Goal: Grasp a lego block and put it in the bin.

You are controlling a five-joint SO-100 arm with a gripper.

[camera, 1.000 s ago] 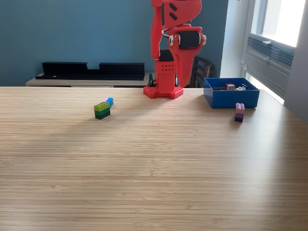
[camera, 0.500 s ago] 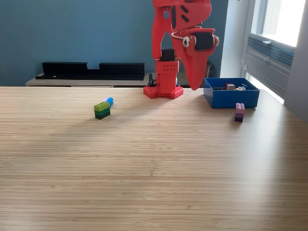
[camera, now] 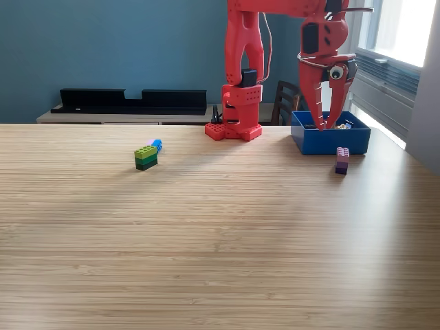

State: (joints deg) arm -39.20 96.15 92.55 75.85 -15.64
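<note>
The red plastic arm has swung away from its folded pose over its base and now reaches out toward the exterior view's right, so that its jaws (camera: 324,124) hang point-down over the shallow blue plastic bin (camera: 330,141), their tips dipping at or just inside its rim. The jaws are shut, tips together, with nothing visibly held between them.

From the red perforated arm base (camera: 233,130), the bin sits at about three o'clock in the picture, with a few small pieces inside it that are too small to name. The small purple-and-pink lego block (camera: 342,160) stands on the pale wood-grain desk (camera: 220,234) just in front of the bin, at about five o'clock from it and near its front wall. The green and black lego stack (camera: 147,155) lies well apart, at about eight o'clock from the base.

The swing likely means the arm is heading for the purple block, the nearest loose piece. The jaws are not yet over it: they would have to come forward past the bin wall and then descend.
</note>
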